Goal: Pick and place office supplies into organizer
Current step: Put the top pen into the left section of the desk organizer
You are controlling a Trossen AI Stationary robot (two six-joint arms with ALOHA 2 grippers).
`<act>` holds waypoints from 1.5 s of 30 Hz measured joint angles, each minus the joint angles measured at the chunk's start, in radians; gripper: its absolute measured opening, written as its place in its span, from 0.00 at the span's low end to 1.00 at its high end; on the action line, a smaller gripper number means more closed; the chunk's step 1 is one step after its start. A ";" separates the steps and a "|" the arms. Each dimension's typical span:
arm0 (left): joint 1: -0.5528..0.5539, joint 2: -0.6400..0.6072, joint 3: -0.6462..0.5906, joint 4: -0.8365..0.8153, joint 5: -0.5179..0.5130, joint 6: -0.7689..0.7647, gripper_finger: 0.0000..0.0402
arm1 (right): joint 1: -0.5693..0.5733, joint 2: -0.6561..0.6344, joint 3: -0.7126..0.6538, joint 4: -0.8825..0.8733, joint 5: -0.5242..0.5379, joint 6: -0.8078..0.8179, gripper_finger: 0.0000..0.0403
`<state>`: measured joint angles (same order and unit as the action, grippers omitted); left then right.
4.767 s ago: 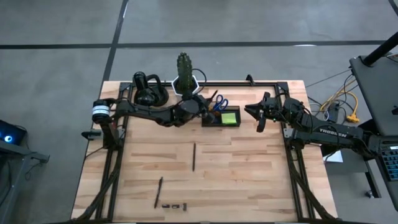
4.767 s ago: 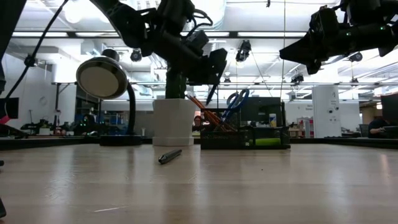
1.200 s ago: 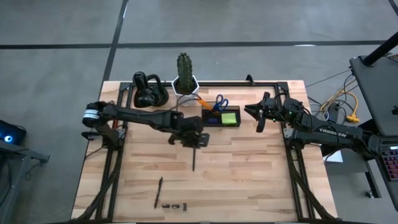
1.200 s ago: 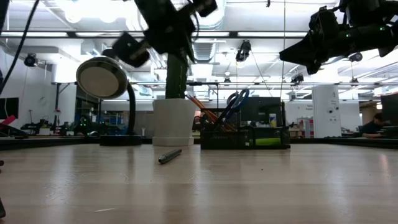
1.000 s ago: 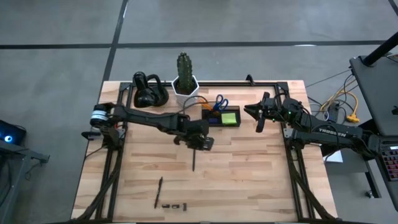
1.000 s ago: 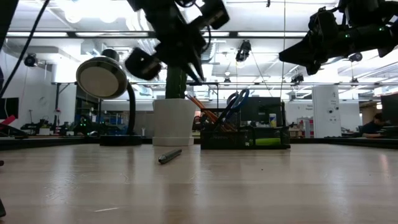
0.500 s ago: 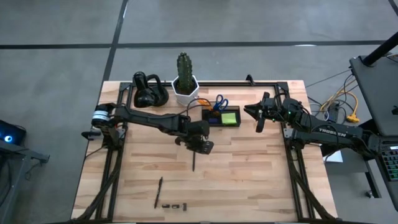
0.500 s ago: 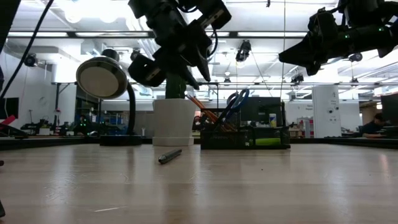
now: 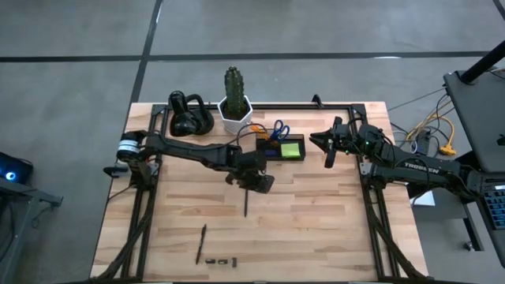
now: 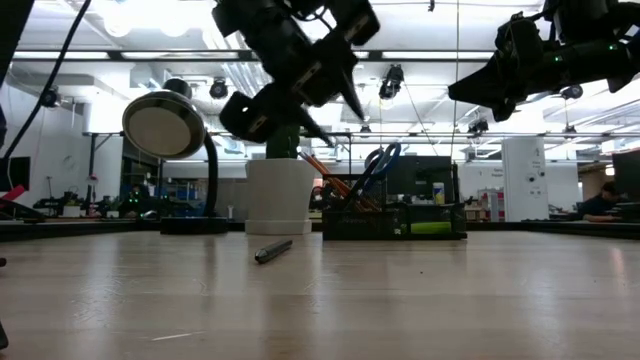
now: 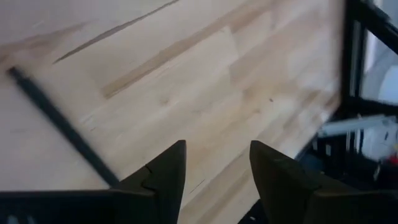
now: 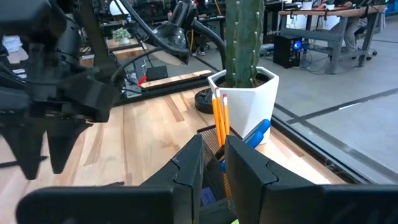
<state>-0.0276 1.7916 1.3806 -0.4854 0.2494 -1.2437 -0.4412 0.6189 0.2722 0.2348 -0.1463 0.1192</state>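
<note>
My left gripper (image 9: 259,182) hangs open above the table's middle (image 10: 342,126), slanting down just beyond the far end of a dark pen (image 9: 245,200). The pen lies flat on the wood and shows off to one side of the fingers (image 11: 57,119), not between them. A second dark pen (image 9: 202,242) and small black clips (image 9: 221,260) lie near the front edge. The dark organizer (image 9: 280,149) holds blue-handled scissors (image 9: 278,130), orange pencils (image 9: 257,129) and a lime-green pad (image 9: 291,149). My right gripper (image 9: 327,147) waits in the air right of the organizer, with a narrow gap between its fingers (image 12: 214,160).
A white pot with a cactus (image 9: 234,106) stands behind and to the left of the organizer. A black rounded gadget (image 9: 189,118) sits at the far left. Black frame rails (image 9: 316,106) run along the table's far, left and right sides. Bare wood (image 9: 316,229) spreads over the near right.
My left gripper has moved well toward the table's front edge above the pen's far end. Its fingers have spread from shut to open. The pen has stayed where it lay.
</note>
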 joint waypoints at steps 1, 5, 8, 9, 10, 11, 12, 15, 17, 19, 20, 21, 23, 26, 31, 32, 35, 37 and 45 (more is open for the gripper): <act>0.001 0.003 -0.002 -0.010 -0.001 -0.030 0.40 | 0.000 0.000 0.000 0.000 0.000 0.000 0.14; 0.001 0.022 -0.002 -0.081 -0.006 -0.151 0.40 | 0.000 0.000 0.000 0.000 0.000 0.000 0.14; -0.006 0.049 -0.002 -0.140 -0.008 -0.200 0.40 | 0.000 0.000 0.000 0.000 0.000 0.000 0.14; -0.010 0.056 -0.003 -0.157 -0.009 -0.212 0.40 | 0.000 0.000 0.000 0.000 0.000 0.000 0.14; -0.014 0.063 -0.003 -0.174 -0.010 -0.216 0.40 | 0.000 0.000 0.000 0.000 0.000 0.000 0.14; -0.018 0.072 -0.003 -0.186 -0.009 -0.218 0.40 | 0.000 0.000 0.000 0.000 0.000 0.000 0.14; -0.020 0.075 0.001 -0.203 -0.008 -0.218 0.40 | 0.000 0.000 0.000 0.000 0.000 0.000 0.14; -0.022 0.089 0.001 -0.239 -0.027 -0.218 0.40 | 0.000 0.000 0.000 0.000 0.000 0.000 0.14; -0.021 0.099 0.001 -0.236 -0.066 -0.219 0.40 | 0.000 0.000 0.000 -0.001 0.000 0.000 0.14; -0.021 0.104 0.001 -0.237 -0.093 -0.219 0.40 | 0.000 0.000 0.000 -0.001 0.000 0.000 0.14; -0.021 0.107 0.001 -0.237 -0.100 -0.218 0.40 | 0.000 0.000 0.000 -0.001 0.000 0.000 0.14; -0.021 0.113 0.001 -0.241 -0.102 -0.217 0.40 | 0.000 0.000 0.000 -0.001 0.000 0.000 0.14; -0.020 0.125 0.001 -0.255 -0.107 -0.217 0.40 | 0.000 0.001 0.000 -0.001 0.000 0.000 0.14; -0.021 0.142 0.001 -0.257 -0.129 -0.217 0.40 | 0.000 0.001 0.000 -0.001 0.000 0.000 0.14; -0.024 0.170 0.001 -0.256 -0.133 -0.217 0.40 | 0.000 0.001 0.000 -0.001 0.000 0.000 0.14; -0.024 0.176 0.001 -0.257 -0.135 -0.216 0.40 | 0.000 0.001 0.000 -0.001 0.000 0.000 0.14; -0.024 0.186 0.001 -0.253 -0.137 -0.214 0.40 | 0.000 0.001 0.000 -0.001 0.000 0.000 0.14; -0.025 0.186 0.001 -0.252 -0.139 -0.213 0.40 | 0.000 0.001 0.000 -0.001 0.000 0.000 0.14; -0.025 0.192 0.001 -0.213 -0.174 -0.215 0.40 | 0.000 0.002 0.000 -0.001 0.000 0.000 0.14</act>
<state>-0.0525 1.9834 1.3815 -0.6982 0.0759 -1.4586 -0.4408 0.6205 0.2726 0.2343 -0.1467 0.1192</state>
